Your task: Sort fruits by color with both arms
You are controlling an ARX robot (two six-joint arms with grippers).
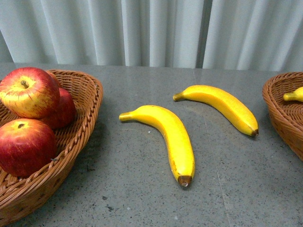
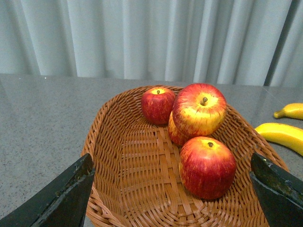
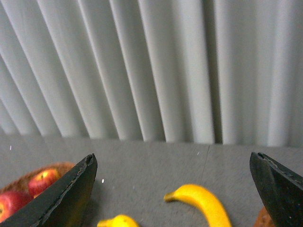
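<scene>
Several red apples with yellow patches lie in a wicker basket (image 1: 90, 94) at the left: a top apple (image 1: 29, 92) and a front apple (image 1: 26, 146). Two yellow bananas lie on the grey table, a near banana (image 1: 173, 137) and a far banana (image 1: 222, 106). A third banana (image 1: 294, 95) shows in the right basket (image 1: 279, 111). Neither arm shows in the front view. My left gripper (image 2: 171, 163) is open and empty, facing the apple basket (image 2: 123, 156), with nothing between its fingers. My right gripper (image 3: 171, 161) is open and empty, above the table, with a banana (image 3: 203, 203) ahead.
A pale pleated curtain (image 1: 151, 30) hangs behind the table. The grey tabletop (image 1: 132, 189) runs between the two baskets. In the right wrist view the apple basket (image 3: 57, 166) shows at one edge and the right basket's rim (image 3: 265, 218) at the other.
</scene>
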